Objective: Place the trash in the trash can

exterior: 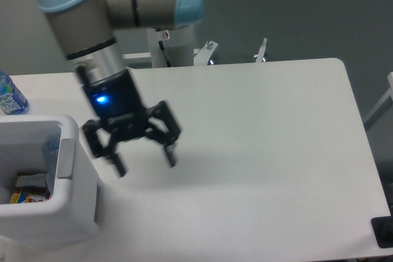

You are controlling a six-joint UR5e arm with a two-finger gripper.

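Observation:
My gripper [146, 165] hangs open and empty above the table, just right of the trash can, and looks slightly blurred. The trash can [55, 219] is a boxy white bin with a grey panel on its right wall. Inside it, a pale clear shape with a bluish tint [52, 147] leans against the right inner wall; it may be the slim bottle. A white piece [31, 180] lies at the bottom of the bin; I cannot tell if it is the crumpled wad. No trash shows on the table top.
A bottle with a blue-and-white label [9, 95] stands at the far left edge behind the bin. Colourful packaging [27, 196] lies in the bin. The arm's base [175, 47] stands at the table's back edge.

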